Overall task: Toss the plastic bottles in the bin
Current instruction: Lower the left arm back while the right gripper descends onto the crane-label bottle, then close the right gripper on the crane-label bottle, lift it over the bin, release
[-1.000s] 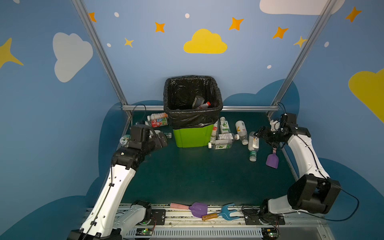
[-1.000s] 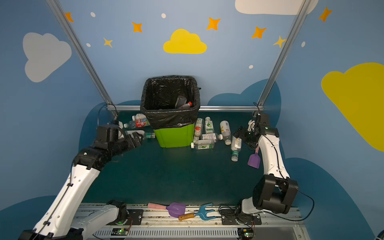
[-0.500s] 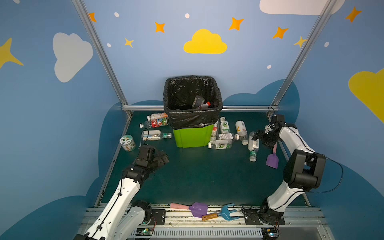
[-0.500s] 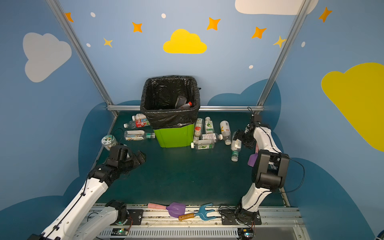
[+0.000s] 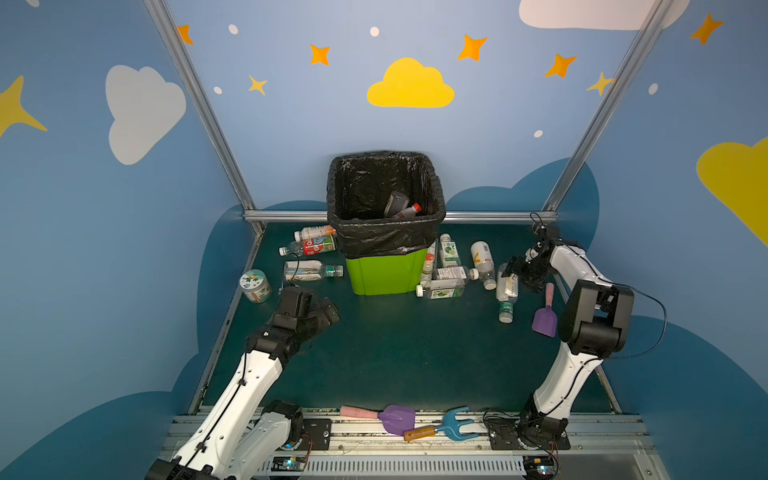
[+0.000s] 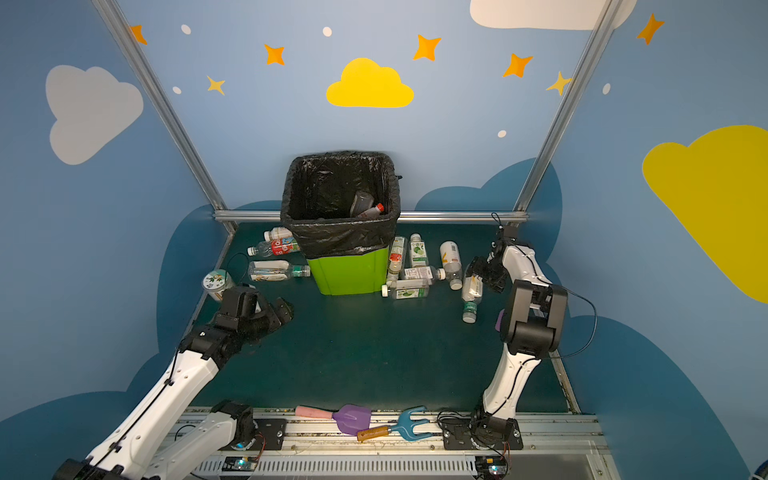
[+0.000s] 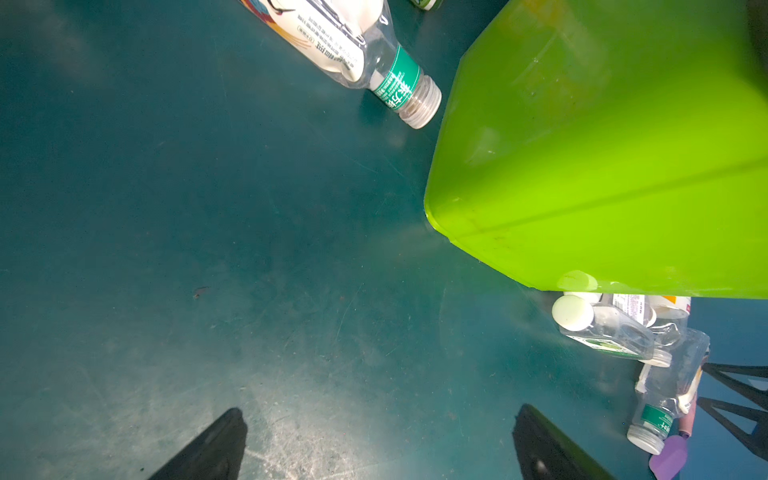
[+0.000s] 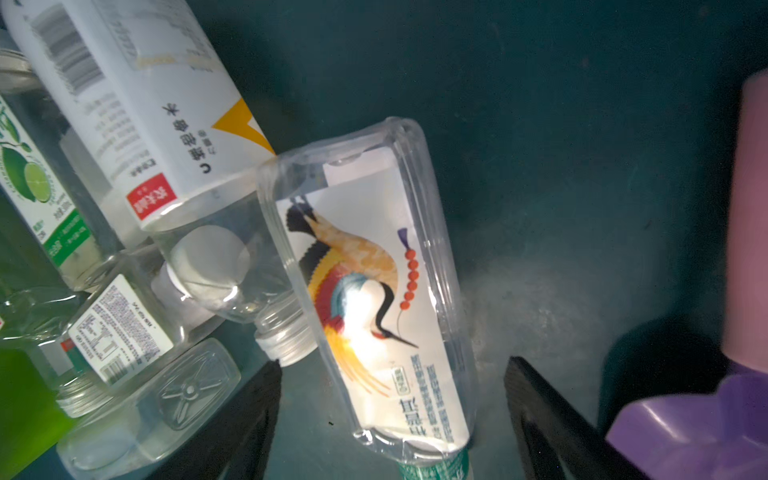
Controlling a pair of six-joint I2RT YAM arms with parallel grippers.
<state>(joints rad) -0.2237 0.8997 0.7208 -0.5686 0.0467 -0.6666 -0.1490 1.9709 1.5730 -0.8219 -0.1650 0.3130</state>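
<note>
Right wrist view: right hand point(image 8: 390, 363) apart astride crane-label bottle point(image 8: 374, 270); purple shovel point(image 8: 685, 428) beside; left hand point(image 7: 380, 409) apart.

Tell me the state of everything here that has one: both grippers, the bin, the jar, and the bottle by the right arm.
left gripper: open, empty.
right gripper: open, fingers either side of the crane-label bottle, gaps on both sides.
crane-label bottle: lying on its side, capped.
bin: upright, black liner in, holding a red-capped bottle.
red-capped bottle: inside the bin, capped.
jar: upright, lid on.
</note>
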